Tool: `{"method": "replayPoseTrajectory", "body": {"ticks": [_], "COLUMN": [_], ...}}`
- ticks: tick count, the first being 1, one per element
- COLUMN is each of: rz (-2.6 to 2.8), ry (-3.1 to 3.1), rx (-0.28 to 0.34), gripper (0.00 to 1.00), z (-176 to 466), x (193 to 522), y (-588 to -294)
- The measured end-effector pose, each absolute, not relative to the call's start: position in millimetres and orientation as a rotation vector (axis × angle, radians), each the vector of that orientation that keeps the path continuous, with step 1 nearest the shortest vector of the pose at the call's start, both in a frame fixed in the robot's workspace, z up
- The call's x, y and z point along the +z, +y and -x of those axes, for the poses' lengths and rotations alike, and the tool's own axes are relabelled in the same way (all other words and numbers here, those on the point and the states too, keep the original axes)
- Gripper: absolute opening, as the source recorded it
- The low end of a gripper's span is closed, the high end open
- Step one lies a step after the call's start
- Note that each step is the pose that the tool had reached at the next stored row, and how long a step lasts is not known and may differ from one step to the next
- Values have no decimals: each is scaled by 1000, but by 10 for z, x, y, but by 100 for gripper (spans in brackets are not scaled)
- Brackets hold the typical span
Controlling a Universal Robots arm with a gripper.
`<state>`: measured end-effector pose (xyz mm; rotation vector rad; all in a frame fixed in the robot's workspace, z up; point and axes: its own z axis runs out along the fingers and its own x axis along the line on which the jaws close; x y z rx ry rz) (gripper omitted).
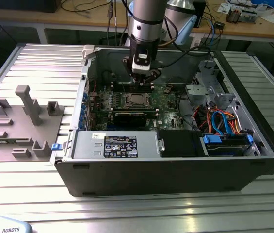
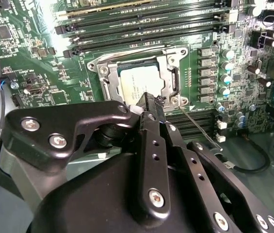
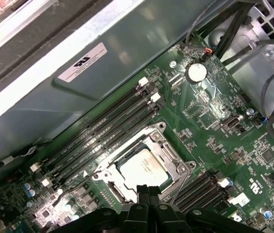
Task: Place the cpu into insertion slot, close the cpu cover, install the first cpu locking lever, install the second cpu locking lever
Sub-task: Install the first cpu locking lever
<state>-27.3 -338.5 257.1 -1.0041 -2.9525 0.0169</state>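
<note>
The cpu (image 2: 143, 81) (image 3: 144, 170) lies flat in the insertion slot (image 1: 136, 100) on the green motherboard inside the open computer case. The cpu cover (image 2: 108, 86) (image 3: 171, 154) lies down around the chip, and the silvery top shows through its opening. My gripper (image 1: 142, 81) hangs just above the socket. In both wrist views its black fingertips (image 2: 150, 103) (image 3: 145, 190) are pressed together at the socket's edge with nothing between them. A thin metal locking lever (image 2: 197, 125) runs slanting out from the socket corner beside the fingertips.
Long memory slots (image 2: 141, 24) flank the socket. A grey power-supply box (image 1: 120, 145) sits at the case's near wall, and a drive cage with blue and orange cables (image 1: 224, 128) at the exterior view's right. A grey parts fixture (image 1: 20, 126) lies outside the case.
</note>
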Motion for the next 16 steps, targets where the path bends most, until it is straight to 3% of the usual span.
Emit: {"method": "replayPoseTrajectory", "body": {"ticks": [16], "rz": [820], "ry": [-3009], "rx": [19], "gripper": [11], "z": [273], "x": [2571], "y": [-3385]}}
